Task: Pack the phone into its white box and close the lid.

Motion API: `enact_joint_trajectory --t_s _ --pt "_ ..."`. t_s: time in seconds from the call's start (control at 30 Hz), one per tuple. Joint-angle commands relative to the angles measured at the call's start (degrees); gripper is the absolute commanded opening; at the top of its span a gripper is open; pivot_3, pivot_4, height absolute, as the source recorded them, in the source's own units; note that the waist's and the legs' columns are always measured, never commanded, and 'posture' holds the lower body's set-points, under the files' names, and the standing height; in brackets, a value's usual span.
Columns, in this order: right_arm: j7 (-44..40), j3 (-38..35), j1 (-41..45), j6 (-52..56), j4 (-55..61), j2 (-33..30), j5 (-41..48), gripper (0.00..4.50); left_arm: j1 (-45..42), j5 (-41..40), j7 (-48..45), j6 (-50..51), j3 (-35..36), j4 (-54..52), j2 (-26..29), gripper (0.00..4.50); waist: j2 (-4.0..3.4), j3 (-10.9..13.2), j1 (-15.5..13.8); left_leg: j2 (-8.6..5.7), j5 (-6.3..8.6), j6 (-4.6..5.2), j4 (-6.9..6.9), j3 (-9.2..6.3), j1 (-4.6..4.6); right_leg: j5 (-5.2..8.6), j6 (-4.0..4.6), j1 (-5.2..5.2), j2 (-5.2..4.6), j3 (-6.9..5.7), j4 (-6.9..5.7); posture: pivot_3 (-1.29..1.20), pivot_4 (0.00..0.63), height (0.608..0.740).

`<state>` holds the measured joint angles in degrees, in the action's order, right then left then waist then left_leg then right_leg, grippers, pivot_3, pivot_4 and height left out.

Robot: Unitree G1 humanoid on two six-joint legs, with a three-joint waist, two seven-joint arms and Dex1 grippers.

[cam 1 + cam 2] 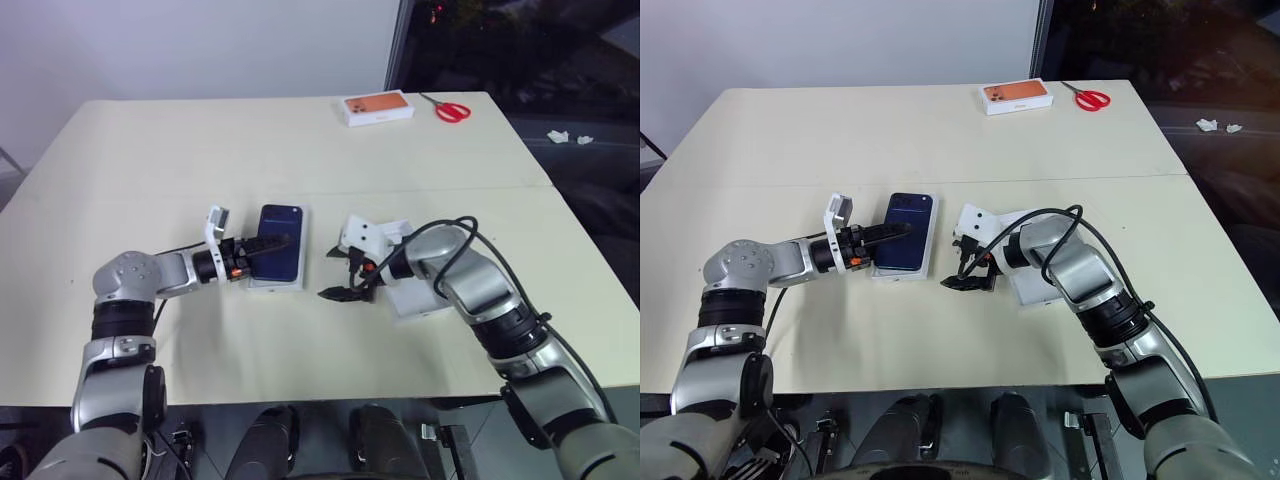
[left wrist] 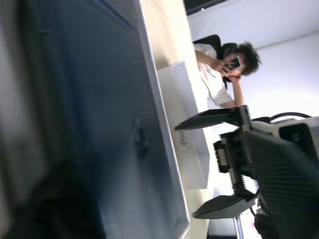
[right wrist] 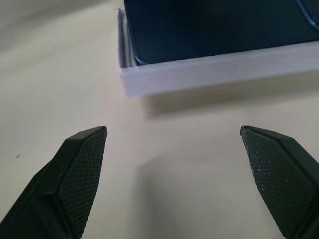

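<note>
Left arm reaches level across the cream matte tabletop (image 1: 150, 170), pointing right. Left hand (image 1: 890, 233) lies over the near-left part of the phone (image 1: 281, 255); black fingers are spread wide, nothing gripped, released. Whether they touch the phone can't be told.

Phone: dark navy glossy slab, back up, camera cluster at the far corner, lying flat inside the white box (image 1: 277, 286), a shallow rectangular cardboard base whose thin white walls show around the phone's edges. Right wrist view shows the box's smooth white side wall with the blue slab seated just within it.

Just right of the box, apart from it, the right hand (image 1: 342, 275) hovers close over the bare tabletop, pointing left and tilted downward. Its two black fingers, cross-hatched textured pads (image 3: 82, 164), are spread wide, empty, touching nothing.

Under and behind the right forearm lies the lid (image 1: 415, 300), flat white cardboard, mostly covered by the arm.

Far edge of tabletop: orange-topped box (image 1: 378, 108), small white-sided rectangle, and red-handled scissors (image 1: 452, 109) just right of it.

Left wrist view: a seated person (image 2: 219, 74) in a white top in the background.
</note>
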<state>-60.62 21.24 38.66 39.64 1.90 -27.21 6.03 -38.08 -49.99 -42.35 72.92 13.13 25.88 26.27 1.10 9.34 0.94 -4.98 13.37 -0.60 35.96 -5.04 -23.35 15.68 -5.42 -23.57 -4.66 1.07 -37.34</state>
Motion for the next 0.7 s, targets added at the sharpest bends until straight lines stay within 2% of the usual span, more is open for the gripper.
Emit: enact_joint_trajectory --t_s 0.03,0.4,0.7 --pt "0.7 -0.6 0.8 -1.0 0.5 0.5 0.7 4.5 0.4 1.5 0.5 1.9 0.1 -1.4 2.3 4.46 0.01 0.0 0.1 0.0 0.0 0.0 0.0 0.0 -0.01 0.0 0.0 -0.01 0.01 0.01 0.0 0.0 0.15 0.74" --pt "1.4 0.3 3.0 -3.4 -3.1 2.7 0.1 4.5 0.9 0.7 2.7 5.2 0.8 -11.7 3.6 4.46 0.03 0.0 -0.1 0.0 0.0 -0.01 -0.01 0.0 -0.06 0.0 0.0 -0.08 0.02 0.02 0.0 0.0 0.15 0.74" --pt "1.7 0.6 3.6 -4.8 -4.7 3.2 -0.3 4.5 3.0 1.5 4.6 5.4 2.8 -16.1 8.1 4.46 0.03 0.0 0.0 -0.01 -0.01 -0.01 -0.01 0.01 -0.07 0.0 0.0 -0.09 0.01 0.03 0.01 0.0 0.15 0.74"
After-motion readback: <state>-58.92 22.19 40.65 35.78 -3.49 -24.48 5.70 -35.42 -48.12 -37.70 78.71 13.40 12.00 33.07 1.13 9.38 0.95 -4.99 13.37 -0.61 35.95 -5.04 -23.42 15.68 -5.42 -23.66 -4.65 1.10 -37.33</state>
